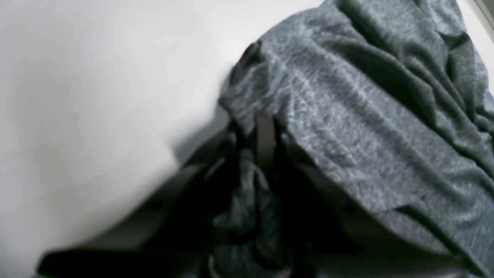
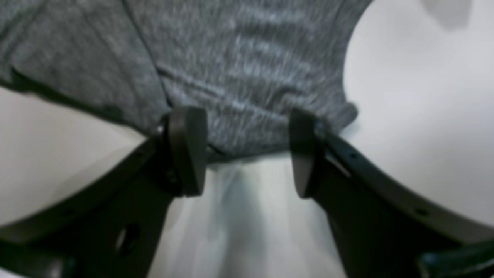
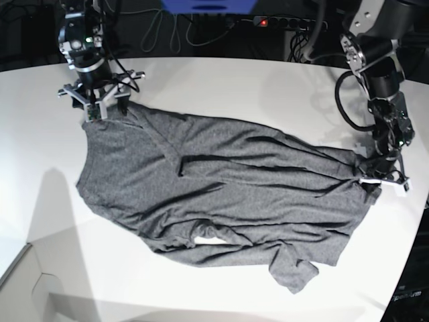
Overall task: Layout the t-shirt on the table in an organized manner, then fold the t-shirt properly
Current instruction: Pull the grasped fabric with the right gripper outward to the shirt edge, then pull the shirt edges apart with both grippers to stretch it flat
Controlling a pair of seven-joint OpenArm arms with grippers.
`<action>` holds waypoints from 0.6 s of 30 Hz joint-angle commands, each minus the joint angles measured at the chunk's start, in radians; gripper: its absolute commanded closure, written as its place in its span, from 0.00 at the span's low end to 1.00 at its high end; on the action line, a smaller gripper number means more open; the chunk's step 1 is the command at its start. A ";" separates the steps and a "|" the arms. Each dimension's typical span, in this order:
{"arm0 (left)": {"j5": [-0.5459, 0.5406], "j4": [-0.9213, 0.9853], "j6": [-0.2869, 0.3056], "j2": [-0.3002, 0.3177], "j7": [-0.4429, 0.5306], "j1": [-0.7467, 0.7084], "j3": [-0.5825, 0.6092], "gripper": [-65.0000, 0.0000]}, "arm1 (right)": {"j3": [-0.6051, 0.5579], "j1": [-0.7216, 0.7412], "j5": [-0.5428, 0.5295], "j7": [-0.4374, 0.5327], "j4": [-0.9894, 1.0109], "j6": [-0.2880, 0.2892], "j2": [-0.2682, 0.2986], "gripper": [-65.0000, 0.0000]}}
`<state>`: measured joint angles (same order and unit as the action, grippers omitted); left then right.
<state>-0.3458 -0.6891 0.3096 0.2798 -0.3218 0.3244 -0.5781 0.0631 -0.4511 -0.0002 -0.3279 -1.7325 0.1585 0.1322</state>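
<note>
The dark heather-grey t-shirt (image 3: 221,188) lies spread and wrinkled across the white table (image 3: 221,87), with a sleeve trailing toward the front right. At the shirt's right edge, my left gripper (image 3: 375,176) pinches the cloth. The left wrist view shows that gripper (image 1: 259,135) shut on a bunched fold of the t-shirt (image 1: 347,116). My right gripper (image 3: 100,111) stands at the shirt's far left corner. In the right wrist view this gripper (image 2: 247,150) is open, and the t-shirt's edge (image 2: 239,77) lies between and just beyond its fingertips.
Cables and a power strip (image 3: 268,22) with a red light run behind the table's far edge. The table's curved edge (image 3: 410,268) passes close to the left arm. A white panel (image 3: 27,288) sits at the lower left.
</note>
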 commanded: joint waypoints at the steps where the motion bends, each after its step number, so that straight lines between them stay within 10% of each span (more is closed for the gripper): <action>1: 0.046 0.012 -0.025 -0.009 -0.139 -0.017 0.005 1.00 | 0.004 0.015 -0.001 0.022 0.002 -0.003 0.007 0.47; 13: 0.046 0.010 0.113 0.045 -0.141 -0.040 0.002 1.00 | 0.004 0.062 -0.001 0.017 0.084 -0.003 0.007 0.48; 18: 0.046 0.010 0.121 0.052 -0.141 -0.046 0.000 1.00 | -0.003 0.038 -0.001 0.022 0.136 -0.003 0.040 0.75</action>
<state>-0.3611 -0.6907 0.4618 0.3244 -0.3767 0.2958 -0.5797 0.0563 -0.4030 -0.0204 -0.2539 -1.5993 0.1600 0.1650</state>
